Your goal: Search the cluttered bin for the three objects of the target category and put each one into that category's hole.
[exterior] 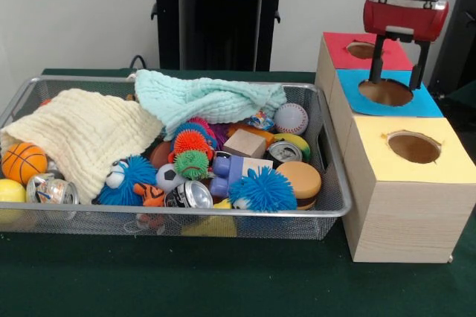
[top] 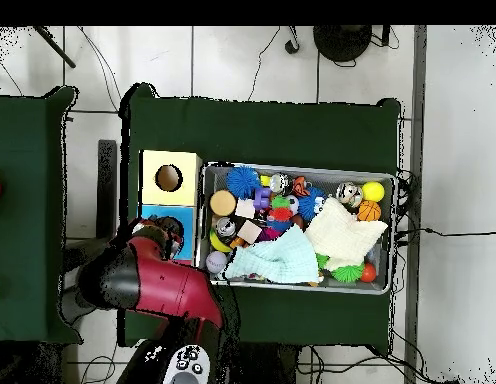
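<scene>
Here the red-and-black gripper (exterior: 397, 77) hangs wide and empty over the blue-topped wooden box's round hole (exterior: 385, 92); descending risks clipping the rim.

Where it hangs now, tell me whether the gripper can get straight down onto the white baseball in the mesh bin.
No: the gripper hangs open over the blue-topped box's hole, while the white baseball lies uncovered near the mesh bin's corner.

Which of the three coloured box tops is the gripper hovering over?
The blue top, the middle one; the gripper hangs open above its hole, with red behind and yellow in front.
</scene>
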Controlling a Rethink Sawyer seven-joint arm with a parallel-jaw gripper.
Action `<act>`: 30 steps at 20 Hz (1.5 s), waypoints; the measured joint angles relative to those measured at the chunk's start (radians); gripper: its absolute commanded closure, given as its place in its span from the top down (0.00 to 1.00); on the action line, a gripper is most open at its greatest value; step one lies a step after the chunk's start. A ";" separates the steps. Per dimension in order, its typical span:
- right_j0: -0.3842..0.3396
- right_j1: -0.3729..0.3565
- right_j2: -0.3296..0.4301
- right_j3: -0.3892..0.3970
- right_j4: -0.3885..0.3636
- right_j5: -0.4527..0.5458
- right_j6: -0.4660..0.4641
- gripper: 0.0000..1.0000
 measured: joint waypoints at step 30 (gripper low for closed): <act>-0.341 -0.198 0.056 0.170 -0.252 -0.010 0.000 1.00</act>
